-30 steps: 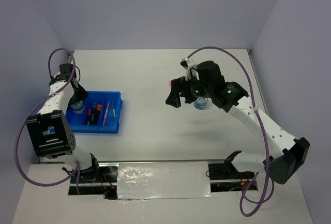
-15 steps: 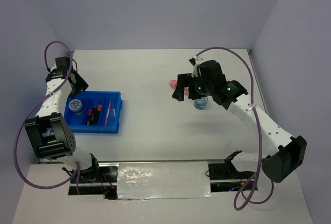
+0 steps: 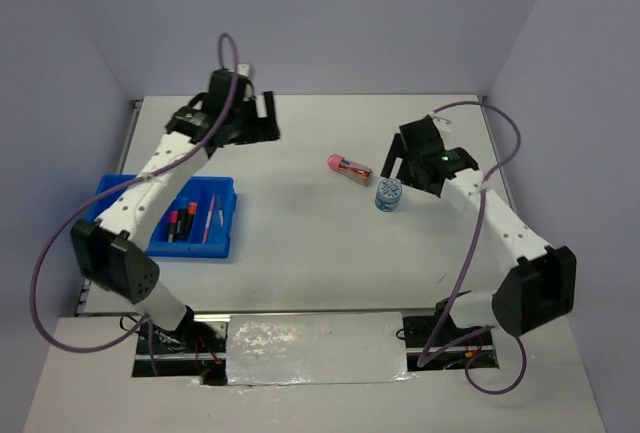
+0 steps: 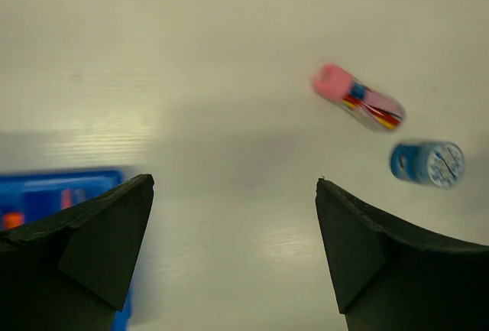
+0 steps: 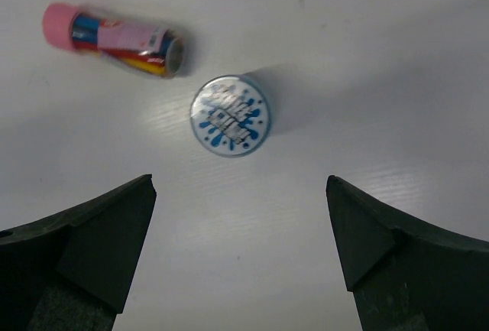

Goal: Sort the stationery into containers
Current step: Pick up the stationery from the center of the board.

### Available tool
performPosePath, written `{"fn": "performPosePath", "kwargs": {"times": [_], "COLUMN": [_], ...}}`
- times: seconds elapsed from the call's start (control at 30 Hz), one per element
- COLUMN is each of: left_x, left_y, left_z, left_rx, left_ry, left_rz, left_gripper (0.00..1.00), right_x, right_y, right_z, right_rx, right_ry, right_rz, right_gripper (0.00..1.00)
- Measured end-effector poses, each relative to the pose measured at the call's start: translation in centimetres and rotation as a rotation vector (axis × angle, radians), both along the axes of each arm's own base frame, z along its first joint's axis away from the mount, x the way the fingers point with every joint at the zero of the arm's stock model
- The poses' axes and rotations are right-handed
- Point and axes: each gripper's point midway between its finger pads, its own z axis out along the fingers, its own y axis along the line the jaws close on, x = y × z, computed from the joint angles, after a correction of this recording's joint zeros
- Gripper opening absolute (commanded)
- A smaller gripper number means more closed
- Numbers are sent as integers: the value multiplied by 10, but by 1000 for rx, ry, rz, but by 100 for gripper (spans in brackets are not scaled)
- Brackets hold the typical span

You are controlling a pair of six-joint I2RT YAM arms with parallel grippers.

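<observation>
The pink capsule-shaped case (image 3: 349,166) lies on the table at the centre, and a round blue-white disc (image 3: 388,194) stands just right of it. Both also show in the right wrist view, the disc (image 5: 229,115) and the case (image 5: 114,39). They show again in the left wrist view, the case (image 4: 357,106) and the disc (image 4: 428,163). My right gripper (image 3: 400,161) is open and empty, above the table just right of the disc. My left gripper (image 3: 268,118) is open and empty, high over the back of the table, left of the case. The blue tray (image 3: 225,215) holds highlighters (image 3: 180,221) and a pink pen (image 3: 207,218).
My left arm (image 3: 150,188) crosses over the tray's left part and hides what lies there. The tray's corner shows in the left wrist view (image 4: 53,193). Walls close the table at the back and both sides.
My left arm has swung from the tray's left side up and right to the back middle. My right gripper has drawn back to the right, uncovering the case.
</observation>
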Motion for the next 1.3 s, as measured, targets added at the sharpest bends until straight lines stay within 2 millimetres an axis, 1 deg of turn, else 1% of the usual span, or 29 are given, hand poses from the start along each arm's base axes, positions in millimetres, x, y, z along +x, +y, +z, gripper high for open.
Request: {"fn": "performPosePath", "kwargs": {"times": [0.03,0.07,0.13,0.2,0.3,0.33,0.43,0.5,0.57,0.6,0.7,0.83,0.93,1.17,1.2,1.23,1.3], "left_x": [1,1,3,5,12,12,5,-4,-13,-17,-23,-26,-22,-25,-25,-26,-25], "left_y": [-27,-49,-98,-141,-205,-229,-280,-308,-331,-339,-353,-365,-373,-379,-379,-378,-376], "left_z": [-4,-10,-23,-37,-56,-63,-85,-100,-114,-120,-133,-140,-147,-192,-196,-200,-203], "left_rx": [-5,-6,-10,-2,9,12,25,42,43,47,53,58,75,152,158,164,171], "left_ry": [7,19,45,66,62,48,33,25,21,19,15,-4,-30,-1,4,9,15], "left_rz": [-65,-114,-219,-301,-424,-476,-591,-663,-725,-752,-798,-826,-837,-863,-864,-863,-854], "left_gripper": [99,99,99,99,99,99,99,99,99,99,99,99,99,99,98,95,74], "right_x": [-3,-8,-20,-39,-69,-79,-105,-118,-121,-121,-124,-128,-131,-134,-135,-134,-134], "right_y": [-10,-21,-41,-59,-77,-81,-91,-95,-94,-92,-85,-77,-70,-57,-57,-56,-55], "right_z": [5,12,30,56,98,110,138,148,153,151,145,135,129,120,120,121,122], "right_rx": [3,8,25,55,134,162,230,249,256,255,252,254,262,284,284,284,282], "right_ry": [-16,-37,-98,-181,-332,-379,-490,-518,-520,-510,-473,-442,-424,-398,-397,-398,-404], "right_rz": [-55,-113,-223,-321,-408,-423,-444,-443,-430,-416,-365,-299,-250,-167,-162,-157,-147], "right_gripper": [100,100,100,100,100,100,100,100,100,100,100,100,100,100,100,100,100]}}
